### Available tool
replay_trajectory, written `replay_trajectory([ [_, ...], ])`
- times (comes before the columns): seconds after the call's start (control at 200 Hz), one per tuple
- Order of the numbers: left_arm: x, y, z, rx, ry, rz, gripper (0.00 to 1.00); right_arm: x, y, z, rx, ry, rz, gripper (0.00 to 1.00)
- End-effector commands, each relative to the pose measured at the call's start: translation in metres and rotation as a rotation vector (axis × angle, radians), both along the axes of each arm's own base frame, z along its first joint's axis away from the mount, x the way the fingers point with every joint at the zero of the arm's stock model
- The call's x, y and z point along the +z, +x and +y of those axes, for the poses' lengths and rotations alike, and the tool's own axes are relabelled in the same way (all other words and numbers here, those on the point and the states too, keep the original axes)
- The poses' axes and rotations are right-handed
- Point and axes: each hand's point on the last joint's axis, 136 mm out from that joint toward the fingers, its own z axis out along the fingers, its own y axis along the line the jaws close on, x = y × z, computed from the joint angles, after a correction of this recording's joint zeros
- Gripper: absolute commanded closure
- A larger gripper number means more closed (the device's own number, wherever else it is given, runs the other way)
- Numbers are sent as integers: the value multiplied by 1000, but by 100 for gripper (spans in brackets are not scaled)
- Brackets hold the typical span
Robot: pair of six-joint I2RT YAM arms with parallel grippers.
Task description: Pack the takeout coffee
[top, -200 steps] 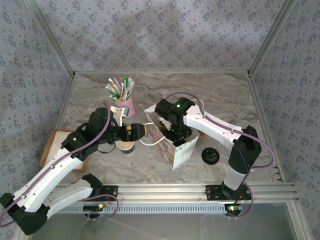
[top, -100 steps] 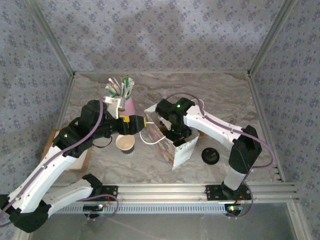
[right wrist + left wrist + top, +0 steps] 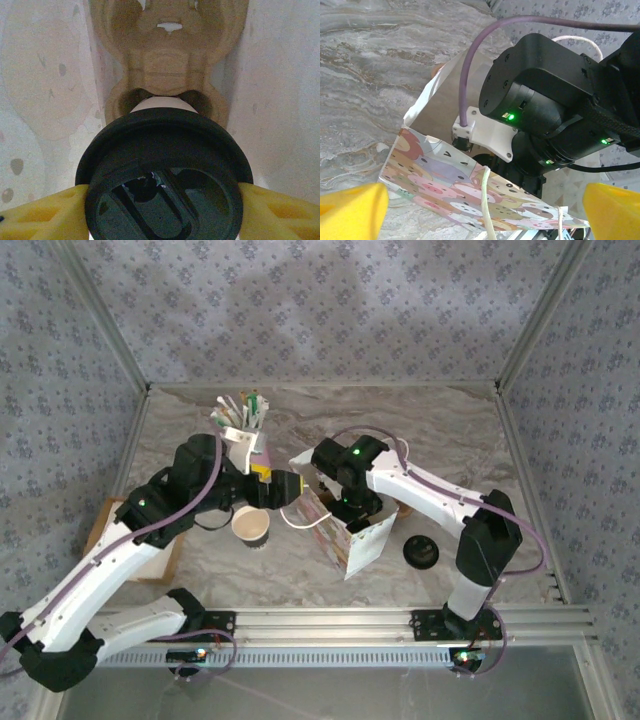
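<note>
**Here, a lidded cup held inside the bag**

The step in hand looks like seating a coffee in the carrier. The right gripper (image 3: 161, 215) is down inside the paper bag (image 3: 362, 545), its yellow pads (image 3: 42, 217) pressed against either side of the lidded cup (image 3: 162, 167), so it is closed on that cup. Straight beyond the cup sits the cardboard carrier (image 3: 167, 65) on the bag's floor, one of its round wells directly under the cup's pale body. Whether the base is already in that well or just above it, I cannot tell, as the black lid hides the meeting point.

The cup stands upright: its long axis runs vertical, lid facing up toward the wrist camera and base pointing down at the well.

The left gripper (image 3: 482, 210) hangs just beside the bag's near wall with its jaws spread wide and nothing between them. Below it on the table stands an open cup (image 3: 251, 527) with no lid, and a loose lid (image 3: 421, 552) lies on the far side of the bag, well apart from it.

The next move probably calls for a straight, gentle descent until the base is snug in the well, then a release without tipping the cup. The bag's walls sit close on both sides, so the fingers have little room to part, and the left arm may need to steady the bag's rim.
</note>
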Motion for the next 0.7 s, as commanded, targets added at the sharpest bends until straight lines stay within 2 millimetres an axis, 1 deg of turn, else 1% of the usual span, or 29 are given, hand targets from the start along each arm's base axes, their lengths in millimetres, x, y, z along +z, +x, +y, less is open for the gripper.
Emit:
replay_trajectory([
  [0.0, 25, 1, -6, -19, -33, -73, 1, -19, -3, 3, 13, -11, 49, 32],
  [0.25, 27, 2, -11, -30, -35, -81, 1, -20, -2, 3, 15, -8, 51, 32],
  [0.7, 25, 5, -14, -32, -29, -76, 1, -24, -2, 4, 15, -3, 57, 32],
])
